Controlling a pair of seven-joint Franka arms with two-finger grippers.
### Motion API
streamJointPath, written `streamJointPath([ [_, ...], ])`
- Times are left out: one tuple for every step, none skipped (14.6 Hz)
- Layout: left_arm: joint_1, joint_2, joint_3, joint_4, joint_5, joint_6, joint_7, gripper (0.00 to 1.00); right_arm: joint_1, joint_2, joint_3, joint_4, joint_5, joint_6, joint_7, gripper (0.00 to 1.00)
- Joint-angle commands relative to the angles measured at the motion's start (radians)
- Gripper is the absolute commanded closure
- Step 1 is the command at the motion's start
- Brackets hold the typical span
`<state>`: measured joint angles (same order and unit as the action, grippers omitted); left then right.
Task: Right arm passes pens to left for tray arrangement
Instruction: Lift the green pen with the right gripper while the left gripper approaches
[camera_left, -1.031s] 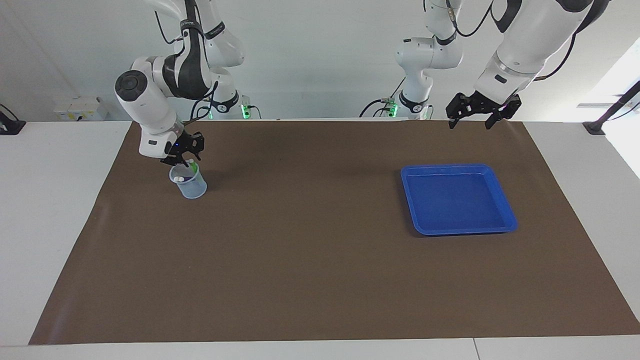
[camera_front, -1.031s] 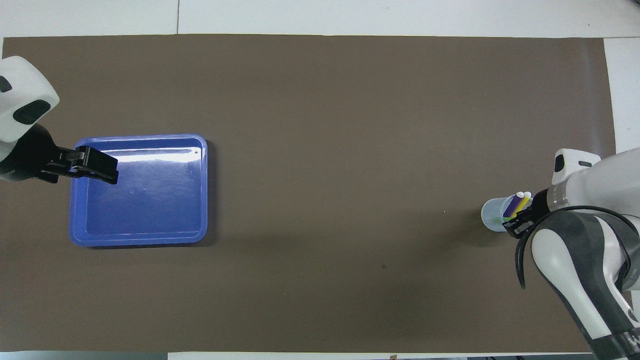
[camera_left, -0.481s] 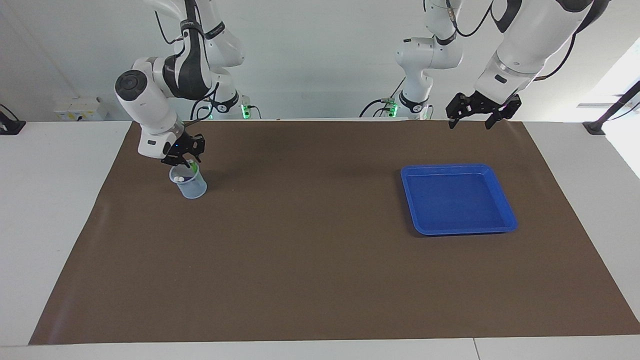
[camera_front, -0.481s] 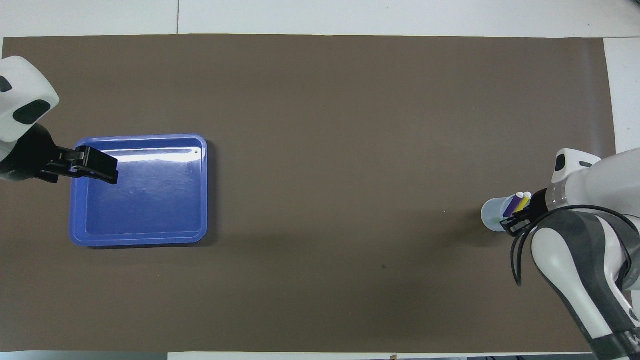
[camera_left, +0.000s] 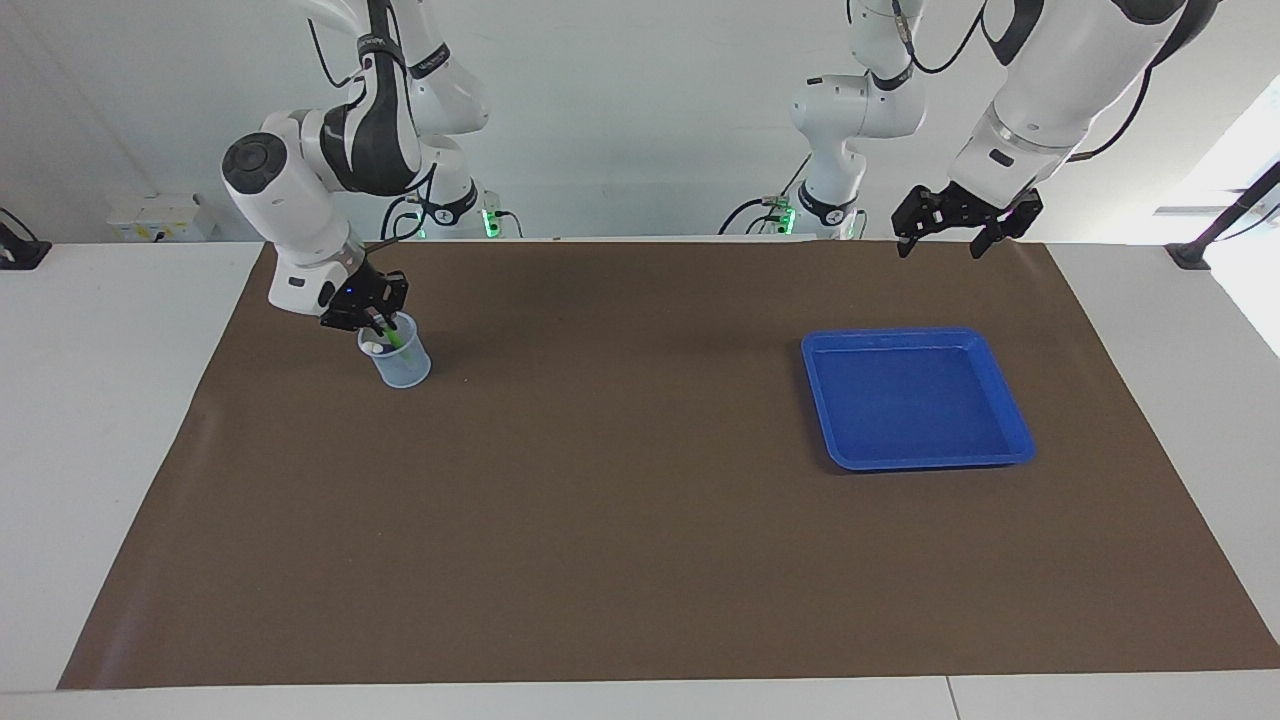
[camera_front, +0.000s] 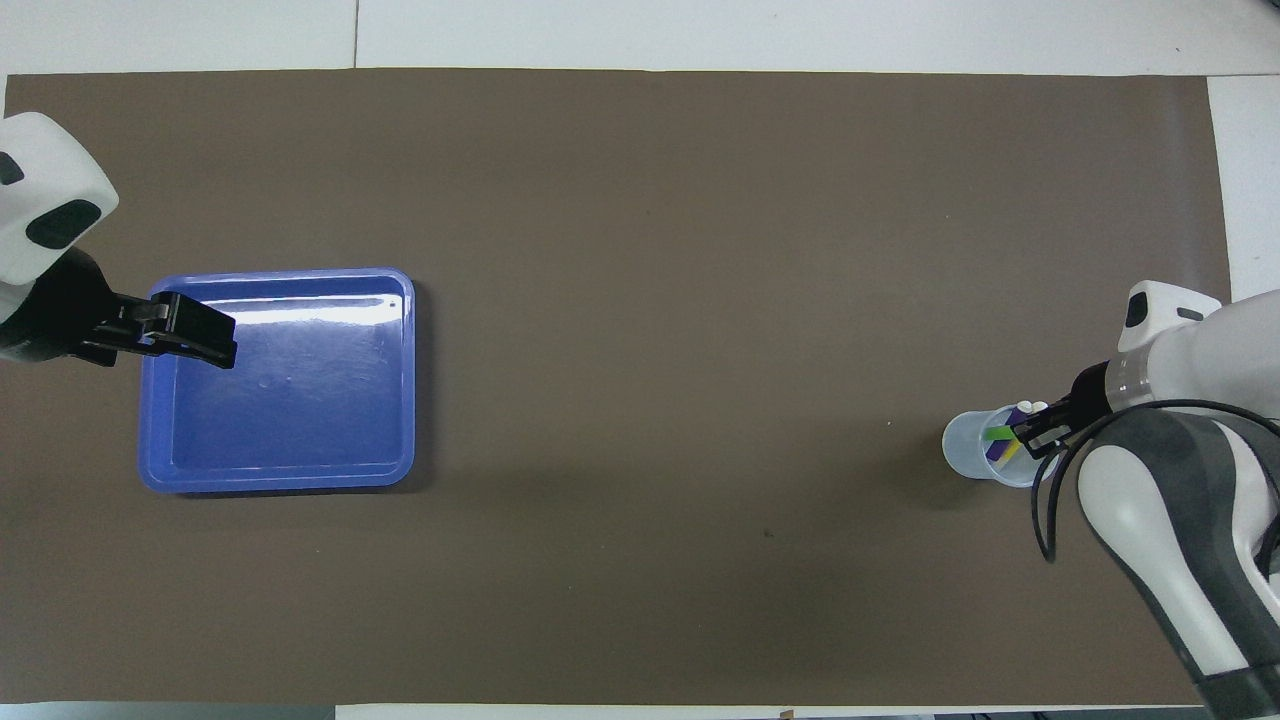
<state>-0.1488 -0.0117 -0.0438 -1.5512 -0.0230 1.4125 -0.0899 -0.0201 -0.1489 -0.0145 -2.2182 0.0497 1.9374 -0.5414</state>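
A translucent cup (camera_left: 402, 365) (camera_front: 975, 450) stands on the brown mat at the right arm's end of the table and holds the pens. My right gripper (camera_left: 378, 322) (camera_front: 1028, 432) is at the cup's mouth, shut on the top of the green pen (camera_left: 394, 337) (camera_front: 997, 433). The purple pen (camera_front: 996, 451) and the yellow pen (camera_front: 1010, 453) lean inside the cup beside it. The blue tray (camera_left: 915, 400) (camera_front: 280, 400) lies with nothing in it at the left arm's end. My left gripper (camera_left: 945, 243) (camera_front: 222, 350) waits open, high in the air by the tray.
The brown mat (camera_left: 620, 520) covers most of the white table. Both arm bases stand at the table's edge. A black clamp (camera_left: 1190, 255) sits on the bare table top at the left arm's end.
The right gripper has closed on the green pen and risen slightly. The cup has shifted a little toward the table's middle. The left arm has not moved.
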Motion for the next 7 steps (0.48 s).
streamJointPath([
  [0.000, -0.017, 0.004, -0.018, -0.002, 0.006, -0.010, 0.00, 0.003, 0.063, 0.007, 0.269, 0.001, -0.205, -0.005, 1.00],
  [0.000, -0.017, 0.004, -0.018, -0.003, 0.005, -0.010, 0.00, 0.018, 0.078, 0.010, 0.357, 0.010, -0.268, 0.027, 1.00],
  [0.000, -0.019, 0.004, -0.018, -0.003, 0.006, -0.011, 0.00, 0.040, 0.092, 0.013, 0.429, 0.018, -0.319, 0.078, 1.00],
  [0.000, -0.019, 0.004, -0.021, -0.003, 0.006, -0.011, 0.00, 0.067, 0.095, 0.013, 0.480, 0.050, -0.348, 0.148, 1.00],
  [0.002, -0.019, 0.004, -0.021, -0.003, 0.006, -0.011, 0.00, 0.092, 0.095, 0.013, 0.500, 0.126, -0.351, 0.231, 1.00],
  [0.003, -0.020, 0.004, -0.024, -0.003, 0.003, -0.013, 0.00, 0.109, 0.092, 0.013, 0.500, 0.200, -0.341, 0.335, 1.00],
  [0.005, -0.027, 0.004, -0.032, -0.003, 0.002, -0.024, 0.00, 0.129, 0.089, 0.013, 0.489, 0.249, -0.319, 0.435, 1.00],
])
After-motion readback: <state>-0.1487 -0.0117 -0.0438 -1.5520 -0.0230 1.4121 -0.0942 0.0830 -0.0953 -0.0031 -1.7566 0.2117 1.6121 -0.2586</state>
